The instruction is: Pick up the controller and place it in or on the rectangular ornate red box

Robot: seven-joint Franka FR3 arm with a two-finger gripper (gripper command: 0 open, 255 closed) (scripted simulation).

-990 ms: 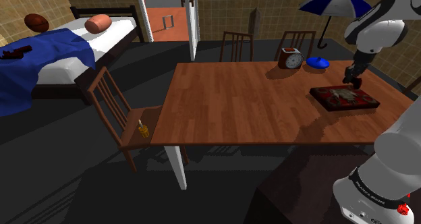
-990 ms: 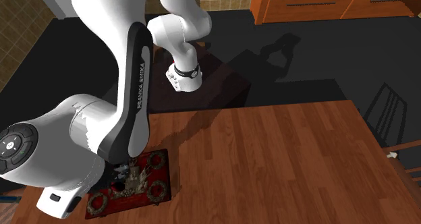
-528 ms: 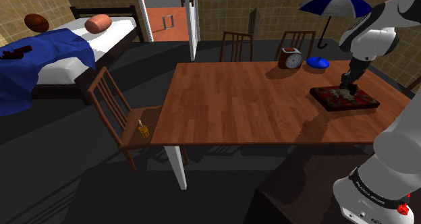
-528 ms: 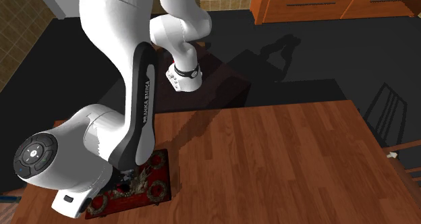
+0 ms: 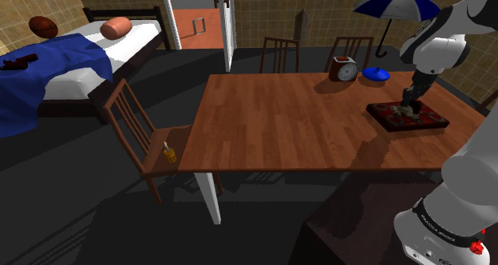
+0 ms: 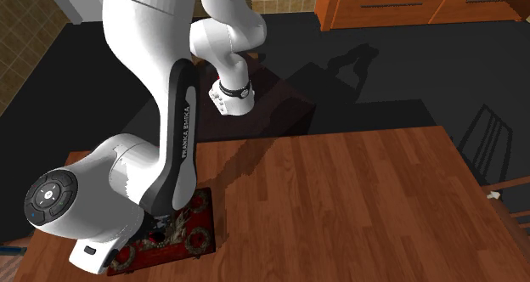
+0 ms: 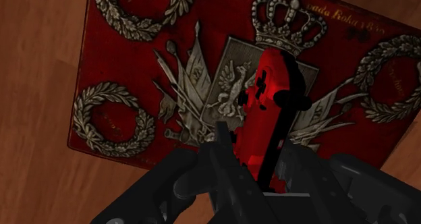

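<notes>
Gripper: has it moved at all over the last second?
Yes. In the shoulder view the gripper has come down, and slightly towards that view's left, to just over the box, clasping the controller.

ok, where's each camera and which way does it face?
Shoulder view: beside and behind the stand, looking down over the table; arm reaches to the red box.
Second exterior view: above the table, facing the stand; arm's links in front.
Wrist view: on the hand, looking down; gripper clasps the controller.
All share the red box.
</notes>
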